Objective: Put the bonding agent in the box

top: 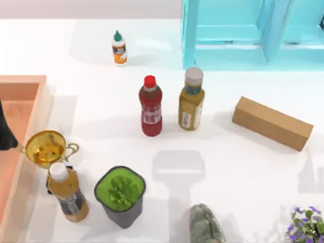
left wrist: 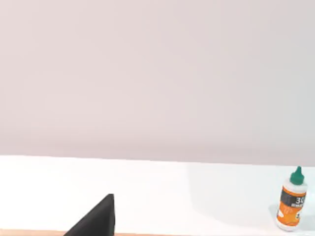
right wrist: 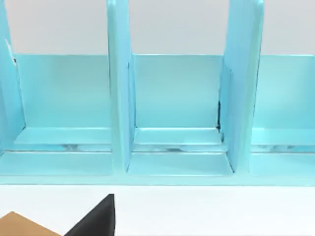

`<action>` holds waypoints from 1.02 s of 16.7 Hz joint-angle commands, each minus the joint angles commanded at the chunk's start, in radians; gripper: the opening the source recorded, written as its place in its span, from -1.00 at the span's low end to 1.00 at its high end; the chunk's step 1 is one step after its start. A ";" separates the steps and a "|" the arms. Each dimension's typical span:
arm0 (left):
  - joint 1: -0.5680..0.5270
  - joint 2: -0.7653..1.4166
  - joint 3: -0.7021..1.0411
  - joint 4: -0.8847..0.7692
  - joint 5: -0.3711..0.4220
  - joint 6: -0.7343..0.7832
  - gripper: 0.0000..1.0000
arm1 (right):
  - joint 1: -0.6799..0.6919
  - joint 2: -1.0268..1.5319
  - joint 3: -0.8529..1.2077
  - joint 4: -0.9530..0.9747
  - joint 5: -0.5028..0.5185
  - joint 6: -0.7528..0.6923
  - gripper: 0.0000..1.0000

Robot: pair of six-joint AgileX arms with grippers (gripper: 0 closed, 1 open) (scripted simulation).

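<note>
The bonding agent [top: 119,48] stands upright and untouched on the white table [top: 228,167], near its far edge and left of centre; it is a small white bottle with an orange label and a green pointed cap. Our left wrist view finds it too [left wrist: 292,199], with its label print running out of sight round the bottle's side. The box [top: 23,147] lies at the table's left side, well apart from the bottle; we see just its thick salmon-orange walls and part of its floor, the rest being cropped.

Our left gripper [top: 6,129] appears as a dark sliver over the box, and we cannot tell whether its pincer is wide or narrow. The left wrist view gives us one black finger [left wrist: 96,219] only. Our right gripper's finger [right wrist: 96,219] is likewise a lone black wedge, so again we cannot tell its state.

Mid-table stand a red-capped red bottle [top: 151,106] and a grey-capped yellow bottle [top: 191,98], both smooth and rounded. A long brown carton [top: 272,123] lies to the right. A turquoise partitioned shelf [top: 248,30] is cut off at the far right.
</note>
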 joint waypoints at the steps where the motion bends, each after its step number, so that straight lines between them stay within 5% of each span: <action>1: -0.020 0.094 0.050 0.031 -0.017 -0.008 1.00 | 0.000 0.000 0.000 0.000 0.000 0.000 1.00; 11: -0.238 1.285 0.604 0.366 -0.196 -0.094 1.00 | 0.000 0.000 0.000 0.000 0.000 0.000 1.00; 17: -0.330 1.734 0.823 0.503 -0.269 -0.129 1.00 | 0.000 0.000 0.000 0.000 0.000 0.000 1.00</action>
